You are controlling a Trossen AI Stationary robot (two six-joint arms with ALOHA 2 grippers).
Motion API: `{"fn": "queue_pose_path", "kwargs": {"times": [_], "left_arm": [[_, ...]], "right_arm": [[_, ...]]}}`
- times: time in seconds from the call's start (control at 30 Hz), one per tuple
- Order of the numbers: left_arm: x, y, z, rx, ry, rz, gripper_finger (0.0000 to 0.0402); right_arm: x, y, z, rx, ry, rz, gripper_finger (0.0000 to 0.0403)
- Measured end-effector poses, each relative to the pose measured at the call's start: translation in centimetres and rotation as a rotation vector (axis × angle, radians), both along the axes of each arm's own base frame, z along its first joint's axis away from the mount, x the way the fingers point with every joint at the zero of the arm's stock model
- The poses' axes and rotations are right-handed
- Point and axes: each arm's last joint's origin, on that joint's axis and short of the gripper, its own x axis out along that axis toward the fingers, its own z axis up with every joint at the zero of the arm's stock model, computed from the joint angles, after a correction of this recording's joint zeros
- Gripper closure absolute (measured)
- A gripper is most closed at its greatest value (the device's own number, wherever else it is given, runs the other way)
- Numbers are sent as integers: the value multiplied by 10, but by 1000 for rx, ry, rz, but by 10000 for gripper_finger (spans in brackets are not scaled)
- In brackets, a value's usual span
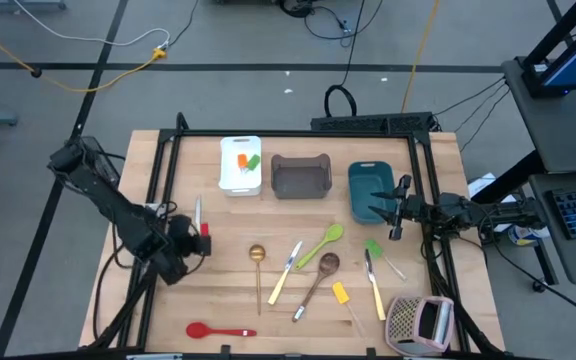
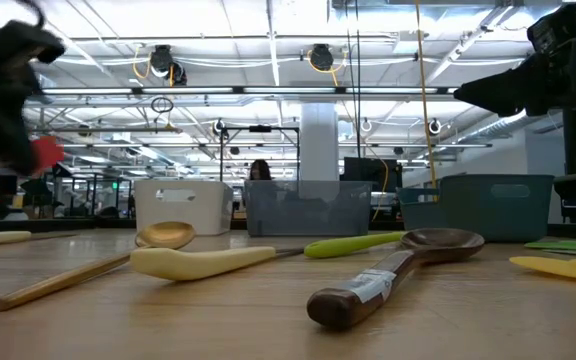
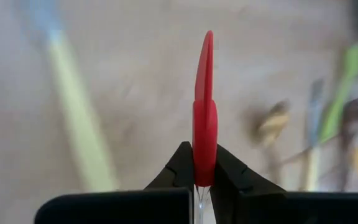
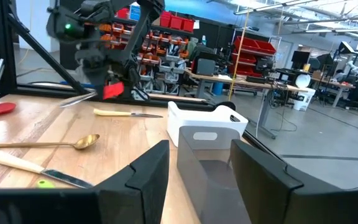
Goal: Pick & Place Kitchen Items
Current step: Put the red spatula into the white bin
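Foreground: a brown spoon [image 2: 393,275] lies on the wooden table [image 2: 268,330], dark handle nearest, bowl farther back.
Left of it: a cream-handled knife [image 2: 203,262] lies flat, and a gold ladle [image 2: 98,262] lies with its bowl away.
Middle: a lime spoon [image 2: 353,244] lies just behind the knife.
Back row: white tub [image 2: 182,206], grey tub [image 2: 306,208], teal tub [image 2: 493,207], side by side.
Upper left: the left gripper [image 2: 13,100], blurred, with something red [image 2: 46,152] at its lower edge.
Upper right: the right gripper [image 2: 538,75], dark, above the teal tub.
Background: a person [image 2: 260,171] behind the grey tub.
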Motion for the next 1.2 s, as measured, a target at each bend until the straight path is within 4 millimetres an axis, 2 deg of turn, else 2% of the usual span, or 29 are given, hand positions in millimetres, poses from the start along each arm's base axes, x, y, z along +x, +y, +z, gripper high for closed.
{"fn": "queue_pose_path", "kwargs": {"times": [0.27,0.47,0.73,0.93,1.2], "left_arm": [[13,40,24,213,-68,-61,387],[32,71,46,339,-158,-152,389],[54,125,66,487,-268,-246,389],[61,172,61,513,-265,-248,385],[62,233,31,388,-251,-207,383]], "right_arm": [[0,0,0,-3,1,0,238],[0,0,0,-4,1,0,238],[0,0,0,-7,2,0,238],[0,0,0,-7,2,0,238],[0,0,0,-7,1,0,238]]}}
